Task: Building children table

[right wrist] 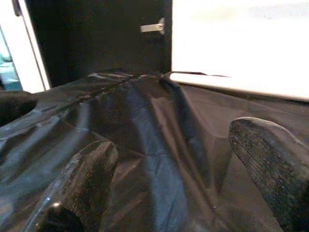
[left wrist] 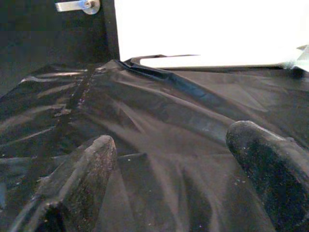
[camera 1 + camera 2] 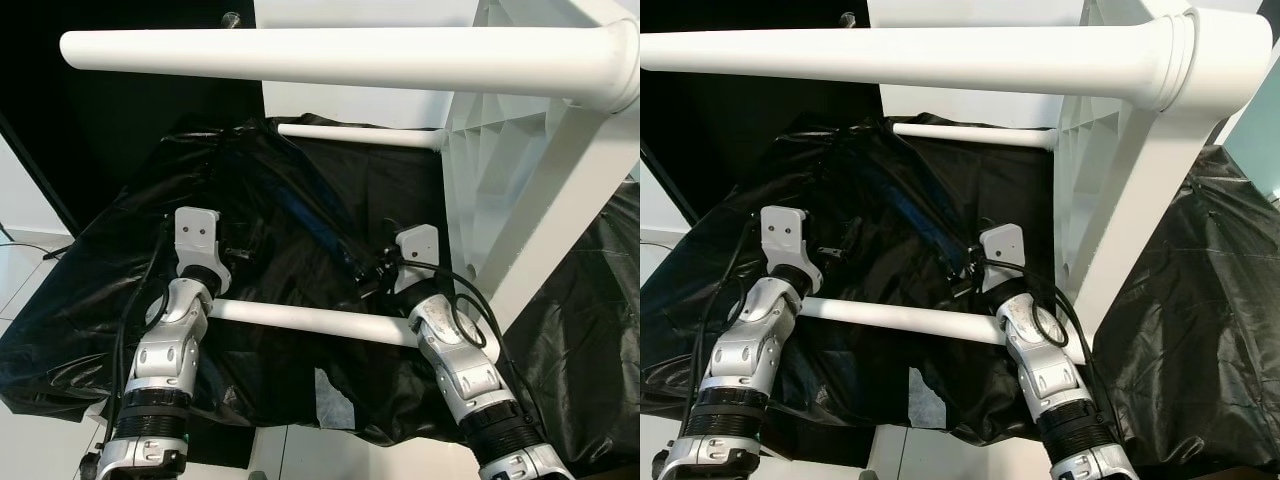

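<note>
A silver-armed humanoid works on a white children's table tipped on its side over a black plastic sheet, its ribbed underside facing left and its round legs jutting leftward across the scene. At left, the left pincer hovers over the sheet with its two black fingers spread apart and nothing between them; the arm behind it crosses the near leg, a slim white tube running low across the near part of the scene. To the right, the right pincer is likewise spread and empty above the crumpled plastic, its forearm lying over the same leg close to the table's frame. A second leg lies at the far side, and a third, the top leg, looms large nearest the camera. The step appears to be closing in on a leg to seat or tighten it; doing that well likely means bringing both pincers squarely around the tube before closing, and steadying the frame so the slippery sheet does not let it slide. A dark door with a metal handle stands beyond.
</note>
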Controlling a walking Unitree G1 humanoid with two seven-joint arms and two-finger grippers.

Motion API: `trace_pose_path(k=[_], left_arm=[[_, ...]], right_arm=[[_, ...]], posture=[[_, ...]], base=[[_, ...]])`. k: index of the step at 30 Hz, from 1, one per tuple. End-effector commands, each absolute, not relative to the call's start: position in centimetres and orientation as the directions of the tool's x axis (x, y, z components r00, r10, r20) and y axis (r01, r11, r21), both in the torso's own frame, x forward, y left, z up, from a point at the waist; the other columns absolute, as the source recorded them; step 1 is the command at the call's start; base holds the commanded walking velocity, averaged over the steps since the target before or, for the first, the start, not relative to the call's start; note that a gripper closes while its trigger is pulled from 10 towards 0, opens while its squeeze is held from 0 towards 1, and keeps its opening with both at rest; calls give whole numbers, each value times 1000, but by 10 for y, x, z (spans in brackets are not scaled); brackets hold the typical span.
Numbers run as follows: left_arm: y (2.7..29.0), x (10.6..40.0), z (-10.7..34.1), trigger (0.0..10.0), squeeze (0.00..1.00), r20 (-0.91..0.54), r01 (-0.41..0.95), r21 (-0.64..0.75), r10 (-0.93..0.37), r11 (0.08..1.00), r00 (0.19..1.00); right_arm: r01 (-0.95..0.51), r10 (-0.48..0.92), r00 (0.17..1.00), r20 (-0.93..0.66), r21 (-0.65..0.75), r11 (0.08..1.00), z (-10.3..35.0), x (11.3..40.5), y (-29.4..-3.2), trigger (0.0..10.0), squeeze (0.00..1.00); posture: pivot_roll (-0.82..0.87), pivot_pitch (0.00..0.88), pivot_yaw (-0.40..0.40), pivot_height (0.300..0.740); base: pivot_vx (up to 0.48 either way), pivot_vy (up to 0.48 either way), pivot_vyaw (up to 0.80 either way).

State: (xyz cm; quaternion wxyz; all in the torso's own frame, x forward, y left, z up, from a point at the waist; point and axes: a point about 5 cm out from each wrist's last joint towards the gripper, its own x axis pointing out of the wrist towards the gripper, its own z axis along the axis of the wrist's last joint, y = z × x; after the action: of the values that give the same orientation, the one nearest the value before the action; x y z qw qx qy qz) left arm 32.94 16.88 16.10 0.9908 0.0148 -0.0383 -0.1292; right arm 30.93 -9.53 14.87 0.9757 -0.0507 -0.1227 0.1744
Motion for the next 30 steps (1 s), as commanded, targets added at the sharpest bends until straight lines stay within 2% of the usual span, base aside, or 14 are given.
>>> trace_pose_path(k=[1,12,17,26,30], left_arm=[[167,328,161,10000,0,67,273,55,-277,960,959],[163,330,162,10000,0,68,310,81,-315,947,947],[160,334,164,10000,0,69,331,92,-338,939,939],[154,337,165,10000,0,65,365,102,-373,925,926],[153,338,165,10000,0,64,369,102,-376,924,924]], right_arm=[[-258,285,929,235,-140,956,151,311,-107,10000,0],[-67,90,973,213,-113,991,141,304,-132,10000,0],[39,-17,982,189,-110,993,135,295,-152,10000,0],[137,-111,978,175,-145,980,130,278,-177,10000,0],[145,-119,978,171,-150,978,129,276,-180,10000,0]], posture=[[90,0,-28,740],[71,0,-19,740],[49,0,-5,740],[8,0,16,740],[4,0,18,740]], base=[[0,0,0],[0,0,0],[0,0,0],[0,0,0],[0,0,0]])
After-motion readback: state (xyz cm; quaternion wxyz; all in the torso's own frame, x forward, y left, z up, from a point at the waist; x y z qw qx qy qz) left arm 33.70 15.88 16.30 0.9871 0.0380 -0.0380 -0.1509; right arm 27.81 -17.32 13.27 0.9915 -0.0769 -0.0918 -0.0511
